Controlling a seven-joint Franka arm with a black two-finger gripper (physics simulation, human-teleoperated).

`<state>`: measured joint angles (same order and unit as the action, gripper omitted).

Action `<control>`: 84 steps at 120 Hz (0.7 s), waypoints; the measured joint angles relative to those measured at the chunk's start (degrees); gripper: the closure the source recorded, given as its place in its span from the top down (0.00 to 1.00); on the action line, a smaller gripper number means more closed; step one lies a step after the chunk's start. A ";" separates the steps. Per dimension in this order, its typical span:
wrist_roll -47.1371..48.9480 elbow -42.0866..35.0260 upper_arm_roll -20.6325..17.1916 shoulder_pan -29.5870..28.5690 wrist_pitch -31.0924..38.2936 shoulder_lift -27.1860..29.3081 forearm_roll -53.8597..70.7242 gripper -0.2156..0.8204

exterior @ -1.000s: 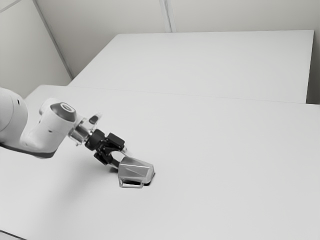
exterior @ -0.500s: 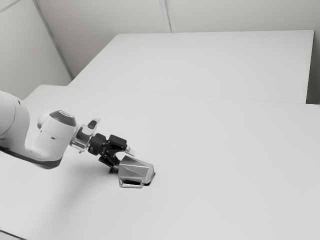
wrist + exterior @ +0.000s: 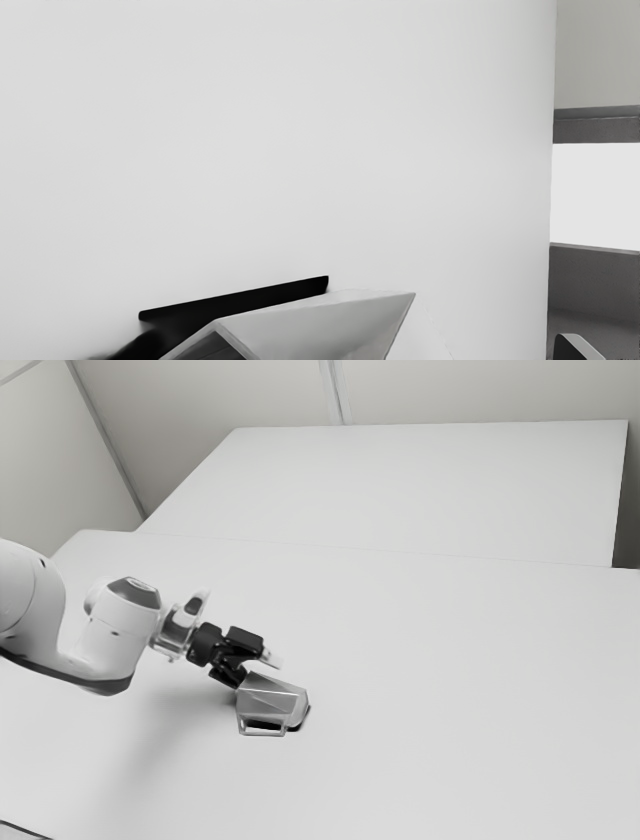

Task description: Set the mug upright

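Observation:
In the exterior view my gripper (image 3: pixel 257 669) is open at the upper left of the grey mug (image 3: pixel 271 702). One pale fingertip stands off above the mug; the other finger reaches down to the mug's near corner, its tip hidden. The mug lies tipped over on the table, its loop handle (image 3: pixel 262 732) toward the view's bottom. In the wrist view the mug's angular side (image 3: pixel 320 322) and part of its rim rise from the bottom edge. My gripper (image 3: pixel 345 352) shows there by one fingertip in the lower right corner, apart from the mug.
The mug lies on a broad white table (image 3: pixel 430 710); a second white surface (image 3: pixel 420 485) adjoins it farther back. Pale walls (image 3: pixel 200 400) stand beyond. The wrist view has the table's edge beside a grey structure (image 3: pixel 592 285).
My gripper has shifted toward the exterior view's right, its pale fingertip now farther out over the mug's upper side. The hand has tilted somewhat. The mug has stayed in place.

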<state>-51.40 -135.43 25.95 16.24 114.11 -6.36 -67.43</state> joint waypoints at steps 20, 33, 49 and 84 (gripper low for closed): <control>-0.25 0.87 -0.65 0.44 0.02 0.01 -0.69 0.64; -0.37 1.16 -0.88 0.55 0.03 0.07 -0.96 0.49; -0.51 1.20 -0.90 0.49 -0.10 0.16 -1.08 0.25; -0.24 1.13 -0.98 0.51 -0.74 0.24 -1.53 0.08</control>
<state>-51.64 -134.30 24.97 16.75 113.37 -6.12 -68.96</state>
